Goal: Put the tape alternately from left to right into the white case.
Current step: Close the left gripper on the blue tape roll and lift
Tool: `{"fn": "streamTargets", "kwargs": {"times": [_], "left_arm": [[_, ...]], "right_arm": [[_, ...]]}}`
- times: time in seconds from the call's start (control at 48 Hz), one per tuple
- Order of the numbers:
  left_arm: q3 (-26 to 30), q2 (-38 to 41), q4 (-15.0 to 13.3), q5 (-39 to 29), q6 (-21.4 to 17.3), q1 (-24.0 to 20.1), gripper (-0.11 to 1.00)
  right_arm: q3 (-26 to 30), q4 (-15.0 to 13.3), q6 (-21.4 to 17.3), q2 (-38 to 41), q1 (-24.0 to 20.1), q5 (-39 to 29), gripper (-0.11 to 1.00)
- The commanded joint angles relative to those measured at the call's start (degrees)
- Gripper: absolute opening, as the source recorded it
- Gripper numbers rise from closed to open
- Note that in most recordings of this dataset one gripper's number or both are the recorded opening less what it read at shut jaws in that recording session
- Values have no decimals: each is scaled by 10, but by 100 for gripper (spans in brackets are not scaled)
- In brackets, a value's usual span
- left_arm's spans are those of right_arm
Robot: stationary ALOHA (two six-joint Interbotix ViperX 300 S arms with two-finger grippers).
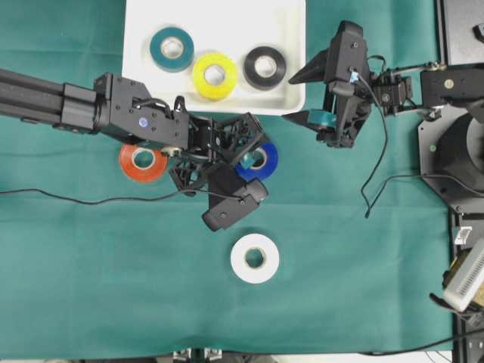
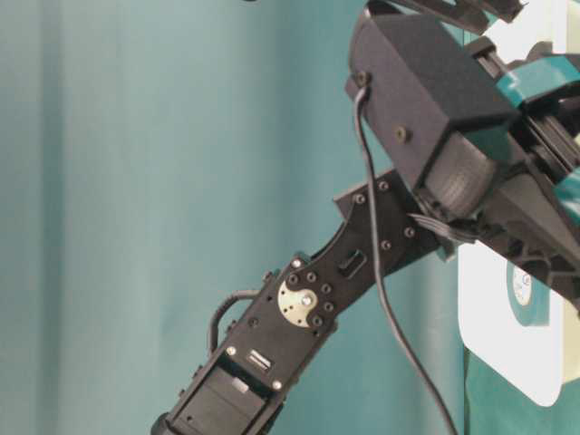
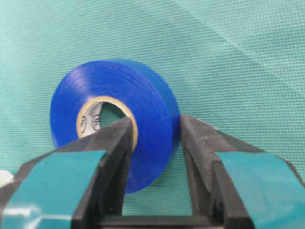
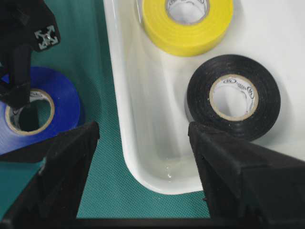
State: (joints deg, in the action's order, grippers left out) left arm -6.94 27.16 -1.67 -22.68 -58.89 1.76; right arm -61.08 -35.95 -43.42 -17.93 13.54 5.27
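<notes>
The blue tape [image 1: 267, 160] lies on the green cloth just below the white case [image 1: 291, 30]. My left gripper [image 1: 249, 160] is shut on it. In the left wrist view one finger sits inside the core of the blue tape [image 3: 147, 105] and the other against its outer face, with the left gripper [image 3: 155, 126] pinching the wall. The teal tape [image 1: 172, 49], yellow tape [image 1: 215, 76] and black tape [image 1: 265, 68] lie in a row inside the case. My right gripper [image 1: 299, 94] hangs open over the case's near right corner [image 4: 119, 119], holding nothing.
A red tape [image 1: 142, 162] lies on the cloth under the left arm. A white tape [image 1: 255, 259] lies nearer the front edge. A black cable [image 1: 374, 189] trails off the right arm. In the table-level view a black arm [image 2: 362, 245] crosses the frame.
</notes>
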Motion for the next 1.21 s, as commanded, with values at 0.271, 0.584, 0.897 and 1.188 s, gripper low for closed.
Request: {"fn": "streamTargets", "kwargs": {"times": [0.271,0.584,0.897,1.188], "left_arm": [[3,-17,1,4,4,-4,-2],[0,-32,1,20,11,-4,-2],[-12,-54,1,18,11,-4,-2],[-11,-93,1,-40,16,-4,-2]], "right_arm": [[4,0,-2,-20,-1,11,82],[4,0,-2,-20,-1,11,82],[4,0,-2,-20,-1,11,82],[4,0,-2,-20,-1,11,82]]}}
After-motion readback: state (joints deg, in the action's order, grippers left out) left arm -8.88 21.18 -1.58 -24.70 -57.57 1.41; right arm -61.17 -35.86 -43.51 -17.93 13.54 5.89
